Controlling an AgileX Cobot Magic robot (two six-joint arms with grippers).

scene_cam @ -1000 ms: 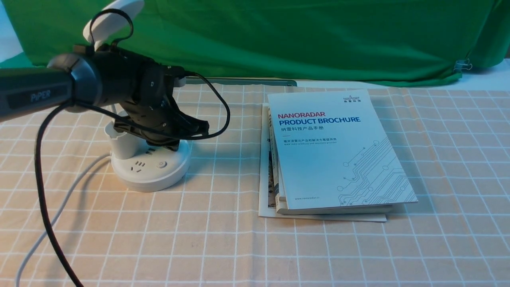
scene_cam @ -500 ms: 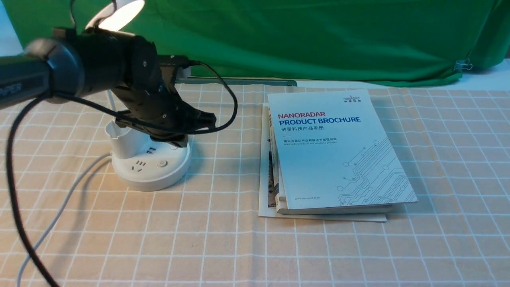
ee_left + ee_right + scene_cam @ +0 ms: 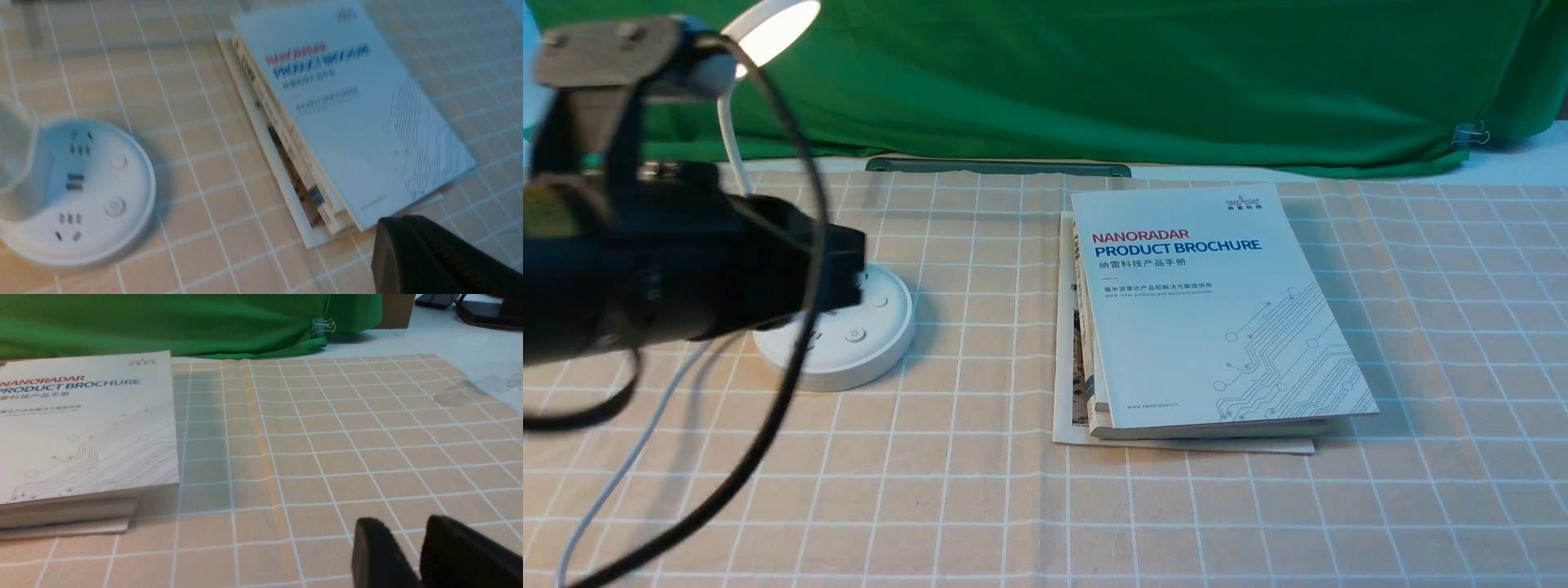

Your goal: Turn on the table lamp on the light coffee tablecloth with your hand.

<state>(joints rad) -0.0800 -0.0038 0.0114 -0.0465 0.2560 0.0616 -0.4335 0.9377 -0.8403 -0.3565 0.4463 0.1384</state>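
The table lamp stands at the left on the light coffee tablecloth [image 3: 980, 490]. Its disc head [image 3: 772, 28] glows and its round base [image 3: 866, 327] shows sockets and buttons. The base also shows in the left wrist view [image 3: 102, 192], beside the cup holder [image 3: 16, 163]. My left gripper [image 3: 849, 269], blurred, hangs in front of the base's left part, apart from the buttons. In its wrist view the left gripper [image 3: 392, 237] is one dark mass with the jaws together, holding nothing. My right gripper [image 3: 402, 526] hovers low over bare cloth, with a narrow gap between its fingers, and is empty.
A stack of brochures [image 3: 1201, 310] lies right of the lamp, also in the right wrist view [image 3: 81, 428]. The lamp's white cord [image 3: 629, 457] runs to the front left. A green backdrop cloth [image 3: 1176, 82] hangs behind, with a clip [image 3: 1470, 135] at its right.
The lamp head went from dark to lit. My left gripper lifted off the base and drew back left, towards the camera; the base's buttons now show.
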